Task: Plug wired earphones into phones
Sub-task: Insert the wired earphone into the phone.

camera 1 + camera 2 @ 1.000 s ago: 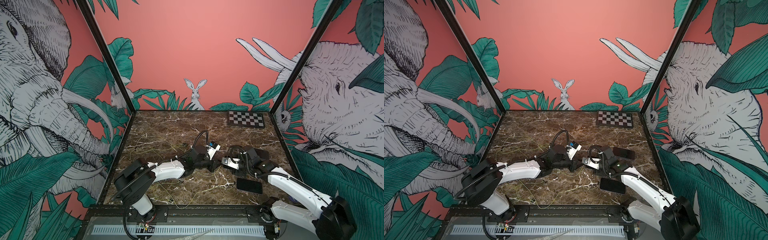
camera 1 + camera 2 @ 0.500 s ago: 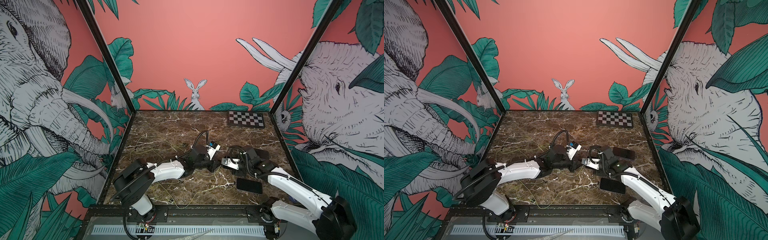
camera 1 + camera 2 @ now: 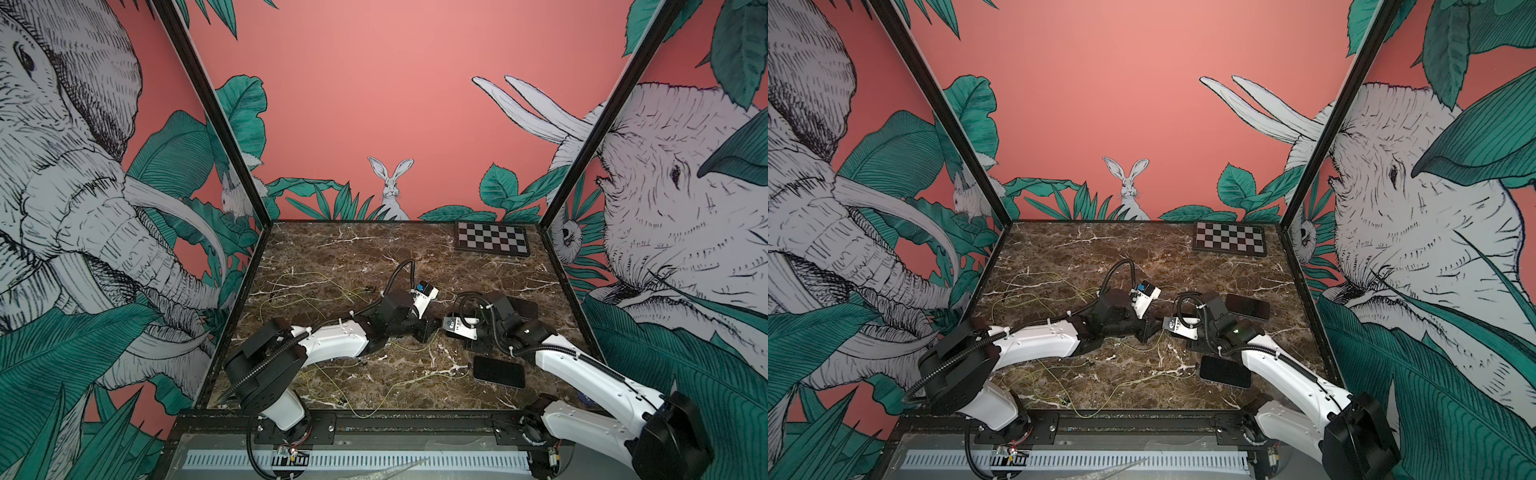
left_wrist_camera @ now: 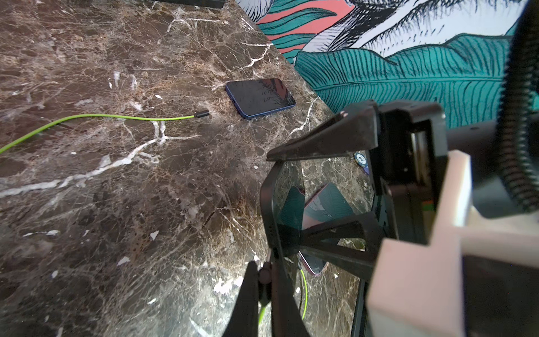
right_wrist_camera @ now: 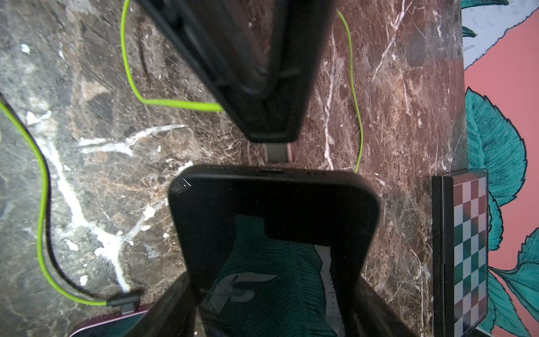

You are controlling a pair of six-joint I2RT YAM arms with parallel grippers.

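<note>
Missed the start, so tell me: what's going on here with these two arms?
The right gripper grips a phone by its sides, its port facing the left gripper, which is shut on an earphone plug. The plug's tip sits just short of the port, not yet in. A second phone lies flat on the marble table with a loose plug beside it, unplugged.

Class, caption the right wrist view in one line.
Left gripper aims an earphone plug at the edge of a phone held by the right gripper.
</note>
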